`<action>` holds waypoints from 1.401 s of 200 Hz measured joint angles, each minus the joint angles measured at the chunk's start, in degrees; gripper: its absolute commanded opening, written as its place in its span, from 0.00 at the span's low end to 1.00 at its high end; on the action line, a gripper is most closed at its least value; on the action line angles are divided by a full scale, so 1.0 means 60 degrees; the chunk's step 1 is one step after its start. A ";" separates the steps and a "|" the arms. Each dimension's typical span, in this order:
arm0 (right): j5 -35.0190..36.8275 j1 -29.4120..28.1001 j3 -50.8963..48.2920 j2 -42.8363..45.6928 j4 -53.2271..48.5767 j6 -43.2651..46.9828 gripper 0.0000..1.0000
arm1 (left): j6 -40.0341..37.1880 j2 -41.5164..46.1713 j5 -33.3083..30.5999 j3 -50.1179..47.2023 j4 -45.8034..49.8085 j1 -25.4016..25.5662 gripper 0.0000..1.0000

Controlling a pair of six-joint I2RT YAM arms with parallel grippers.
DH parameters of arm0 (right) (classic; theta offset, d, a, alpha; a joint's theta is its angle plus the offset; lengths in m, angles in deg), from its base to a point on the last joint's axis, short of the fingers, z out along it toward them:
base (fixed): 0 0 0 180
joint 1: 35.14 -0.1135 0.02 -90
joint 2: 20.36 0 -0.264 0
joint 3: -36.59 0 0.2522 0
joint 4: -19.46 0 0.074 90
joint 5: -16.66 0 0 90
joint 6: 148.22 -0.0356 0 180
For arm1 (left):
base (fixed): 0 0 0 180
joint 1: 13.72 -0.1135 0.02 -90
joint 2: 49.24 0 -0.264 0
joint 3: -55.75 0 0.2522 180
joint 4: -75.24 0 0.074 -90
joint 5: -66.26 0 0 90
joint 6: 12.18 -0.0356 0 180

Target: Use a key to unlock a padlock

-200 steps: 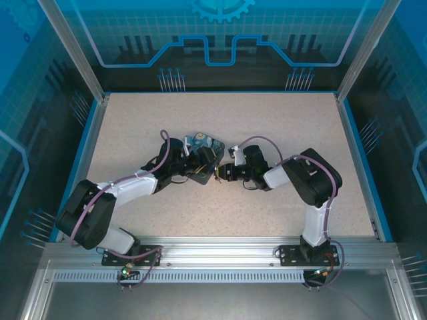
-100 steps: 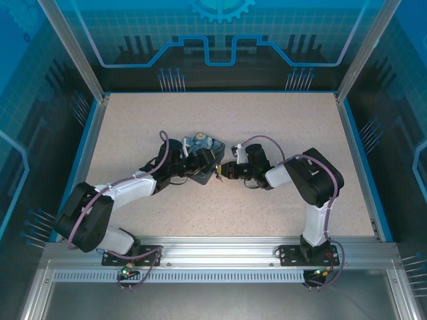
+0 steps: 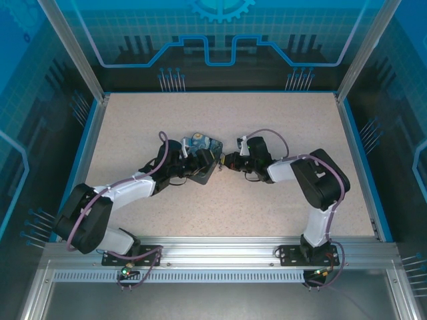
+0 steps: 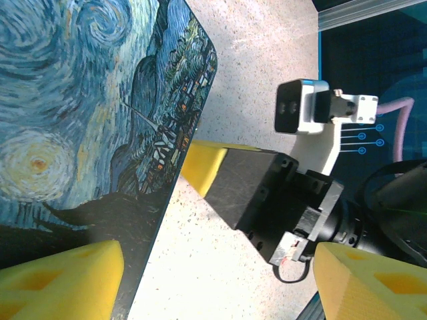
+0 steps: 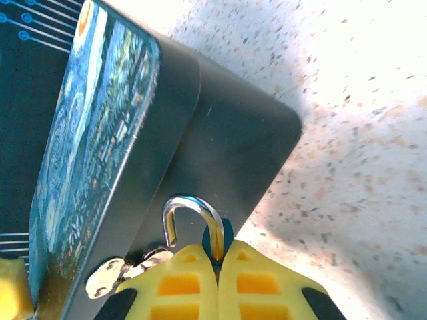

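Thin, shiny padlock (image 5: 193,200) shackle arches against the dark, smooth front of the swirly painted tin (image 5: 87,133), beside its hasp (image 5: 110,277), on a speckled table (image 5: 360,133). The right gripper (image 5: 218,257), reaching low, is clenched on the shackle's leg. The left gripper (image 4: 220,267), above the tin, stands released

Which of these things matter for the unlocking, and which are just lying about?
In the job: padlock; right tool, shut on it; tin that it hung on; left tool, open.
Just there: table; cables; rail.
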 measured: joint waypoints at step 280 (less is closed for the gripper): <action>-0.1064 0.0124 -0.1089 0.2386 -0.6196 0.2707 0.42 | -0.1894 0.4138 0.0000 0.0073 0.4455 -0.2710 0.99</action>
